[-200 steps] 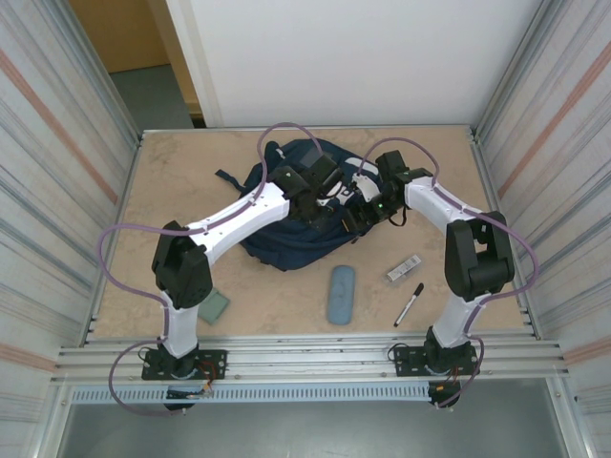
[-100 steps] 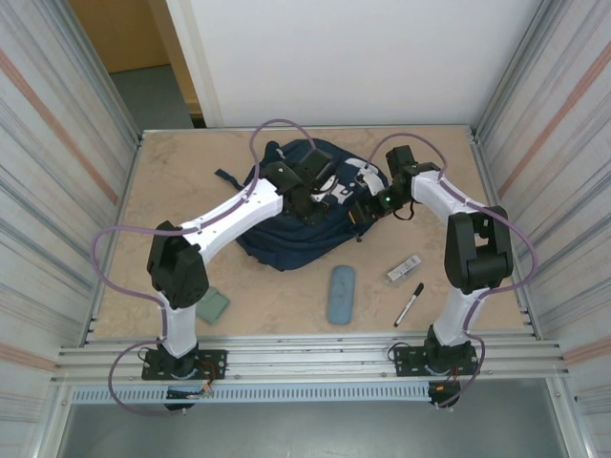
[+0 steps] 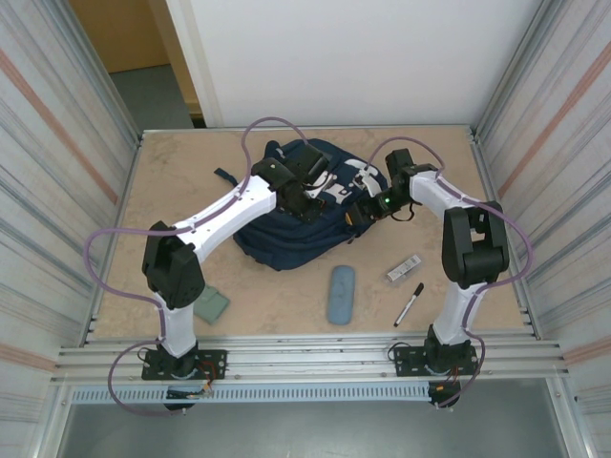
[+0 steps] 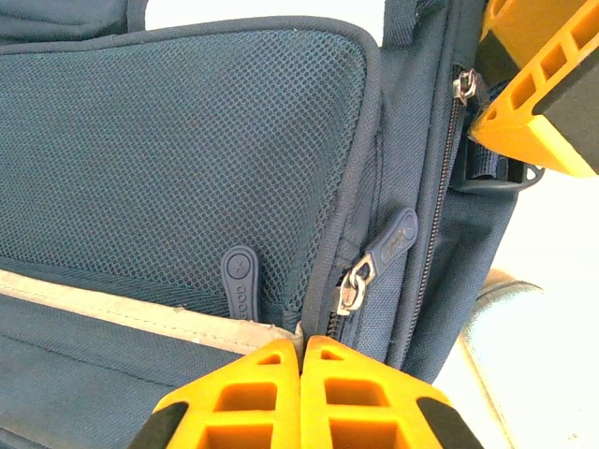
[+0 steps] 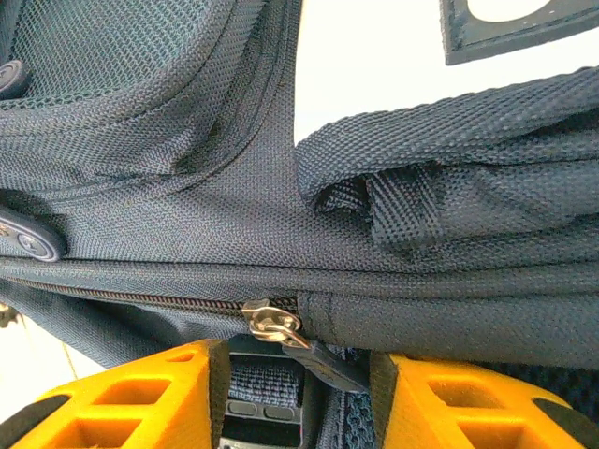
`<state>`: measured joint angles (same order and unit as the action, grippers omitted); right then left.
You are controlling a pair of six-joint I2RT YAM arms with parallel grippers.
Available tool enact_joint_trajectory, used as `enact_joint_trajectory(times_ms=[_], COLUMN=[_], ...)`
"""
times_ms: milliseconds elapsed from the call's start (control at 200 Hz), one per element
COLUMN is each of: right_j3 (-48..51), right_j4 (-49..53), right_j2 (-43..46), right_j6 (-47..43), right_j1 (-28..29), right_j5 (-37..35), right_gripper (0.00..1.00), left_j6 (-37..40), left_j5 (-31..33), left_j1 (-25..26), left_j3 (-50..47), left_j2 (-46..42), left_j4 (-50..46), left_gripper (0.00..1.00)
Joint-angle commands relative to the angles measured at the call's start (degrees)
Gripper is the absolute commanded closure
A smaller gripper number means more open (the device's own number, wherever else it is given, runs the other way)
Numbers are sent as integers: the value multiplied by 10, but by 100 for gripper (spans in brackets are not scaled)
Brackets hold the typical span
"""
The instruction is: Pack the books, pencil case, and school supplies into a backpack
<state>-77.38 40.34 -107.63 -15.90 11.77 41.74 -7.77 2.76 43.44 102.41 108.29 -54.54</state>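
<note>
The navy backpack [image 3: 286, 239] lies at the table's middle back. My left gripper [image 3: 311, 202] is over its top. In the left wrist view that gripper [image 4: 301, 341] is shut, its tips pinching the backpack's [image 4: 187, 140] seam beside a metal zipper slider [image 4: 354, 285]. My right gripper [image 3: 365, 212] is at the bag's right side. Its jaws [image 5: 298, 360] are open around the dark zipper pull [image 5: 323, 365], with strap webbing behind it, just below the closed zipper [image 5: 140, 297]. The blue-grey pencil case [image 3: 341, 294], black marker [image 3: 410, 303], silvery bar [image 3: 404, 267] and grey-green pad [image 3: 213, 305] lie on the table. The books are out of view.
Ribbed metal walls [image 3: 57, 191] close in the table on the left and right. The left arm's elbow [image 3: 172, 272] hangs over the pad's corner. Open tabletop [image 3: 181, 172] lies left of the backpack.
The right gripper's jaws narrowed around the zipper pull and shifted slightly toward the back. The left arm rose back and left, drawing the backpack's top with it.
</note>
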Motion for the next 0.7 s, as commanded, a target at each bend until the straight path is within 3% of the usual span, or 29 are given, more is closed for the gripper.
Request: enact_joint_trajectory(times_ms=[0, 70, 170, 376, 692], right_j3=[-4, -4, -8, -6, 10], right_j4=[1, -2, -4, -12, -28], right_j2=[-5, -2, 3, 28, 52], right_j6=[1, 2, 7, 11, 52], right_j1=[4, 2, 1, -6, 12], right_j5=[23, 29, 31, 62, 59], right_gripper=[61, 76, 86, 94, 99], left_j6=[-6, -7, -9, -15, -27], left_j5=[-12, -10, -9, -6, -6], left_j1=[-6, -6, -6, -7, -7], left_j3=[1, -1, -3, -11, -9], left_j2=[-44, -44, -45, -46, -44], left_j4=[11, 11, 9, 6, 10], left_gripper=[100, 100, 100, 100, 100])
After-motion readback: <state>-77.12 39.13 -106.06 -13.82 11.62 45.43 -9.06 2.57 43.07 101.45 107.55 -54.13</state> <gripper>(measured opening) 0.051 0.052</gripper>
